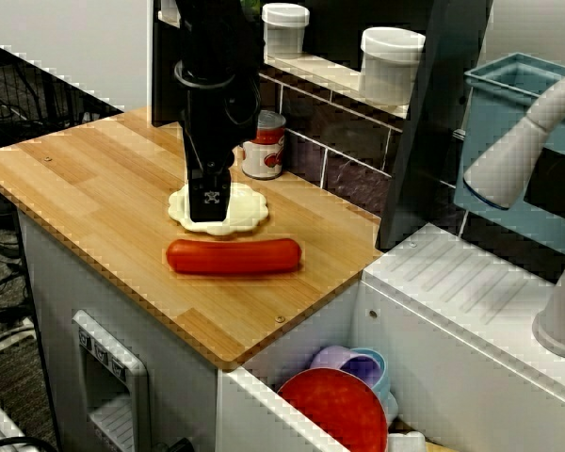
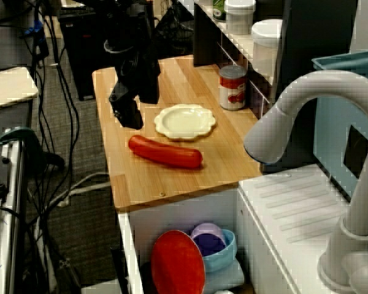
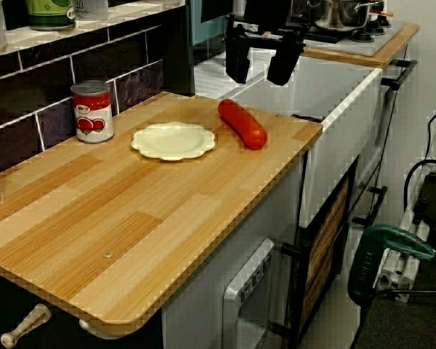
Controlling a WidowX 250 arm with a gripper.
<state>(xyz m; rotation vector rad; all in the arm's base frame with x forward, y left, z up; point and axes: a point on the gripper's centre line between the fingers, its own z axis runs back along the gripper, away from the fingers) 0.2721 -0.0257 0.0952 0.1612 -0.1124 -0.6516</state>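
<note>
My black gripper (image 3: 259, 78) hangs open above the wooden counter (image 3: 131, 218), and nothing is between its two fingers (image 3: 237, 65). In the view along the counter it hovers just beyond a red sausage (image 3: 242, 123). Seen from the front, the gripper (image 1: 207, 215) stands in front of a cream scalloped plate (image 1: 252, 215), with the sausage (image 1: 234, 255) lying just below it. In the view from over the sink the gripper (image 2: 129, 117) is left of the empty plate (image 2: 185, 121) and up-left of the sausage (image 2: 165, 152). It touches neither of them.
A red tomato can (image 1: 264, 146) stands by the tiled back wall behind the plate. White jars (image 1: 391, 61) sit on the shelf above. A white sink (image 1: 471, 282) with a grey faucet (image 2: 306, 104) adjoins the counter. The sink holds a red plate (image 1: 339, 405) and bowls.
</note>
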